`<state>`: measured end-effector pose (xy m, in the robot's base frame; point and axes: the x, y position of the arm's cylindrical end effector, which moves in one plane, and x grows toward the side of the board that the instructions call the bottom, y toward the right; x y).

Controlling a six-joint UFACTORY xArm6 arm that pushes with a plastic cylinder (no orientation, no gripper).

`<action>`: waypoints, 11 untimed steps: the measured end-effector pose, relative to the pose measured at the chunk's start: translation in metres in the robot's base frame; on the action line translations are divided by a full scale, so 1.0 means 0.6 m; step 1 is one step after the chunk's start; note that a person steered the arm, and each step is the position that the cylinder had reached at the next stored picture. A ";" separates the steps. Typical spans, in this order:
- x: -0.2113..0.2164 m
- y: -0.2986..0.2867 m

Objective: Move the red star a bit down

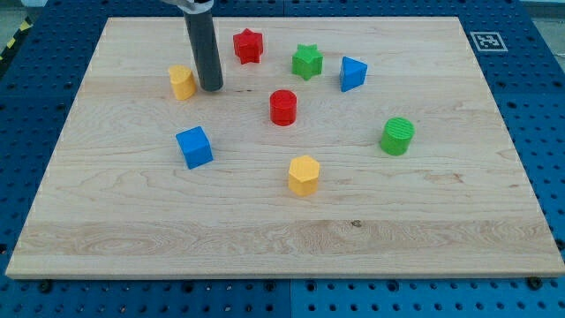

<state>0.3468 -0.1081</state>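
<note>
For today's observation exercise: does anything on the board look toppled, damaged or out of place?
Nothing stands out. All eight blocks sit apart on the wooden board, none stacked. My tip rests between the yellow block and the red star.

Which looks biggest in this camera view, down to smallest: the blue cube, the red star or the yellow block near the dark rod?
1. Blue cube, largest, though it sits nearer the view's bottom, which may enlarge it.
2 and 3. Red star and small yellow block beside my tip: too alike to rank.
</note>
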 end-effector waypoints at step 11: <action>-0.167 0.083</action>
<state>0.2467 -0.0584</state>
